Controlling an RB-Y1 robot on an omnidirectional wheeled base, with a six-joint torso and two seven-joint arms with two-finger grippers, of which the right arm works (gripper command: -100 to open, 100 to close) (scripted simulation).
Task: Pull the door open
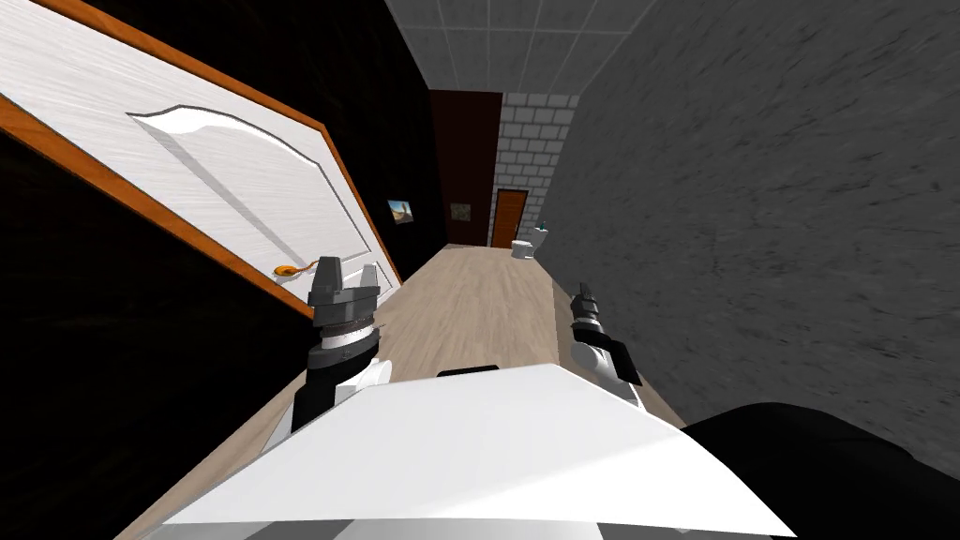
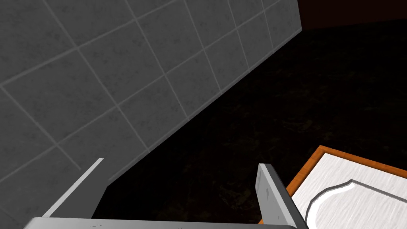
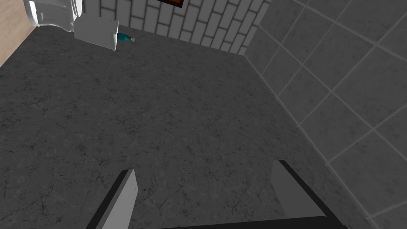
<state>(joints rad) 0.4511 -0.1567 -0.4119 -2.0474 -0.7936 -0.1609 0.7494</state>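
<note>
Door, white with an orange frame, is sitting some way off to the left of the left end effector, which is hovering spread and empty away from the door's orange handle. Risk: it is aiming past the door's corner, so closing could miss the handle. Right end effector is idling spread, well off the door.

White streaked door, orange frame; golden handle; mottled grey wall; pale plank floor.

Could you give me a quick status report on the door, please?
Left gripper open, well away from the orange handle on the white door, not gripping it. Right gripper open, near the grey wall. Nothing between left gripper and handle.
</note>
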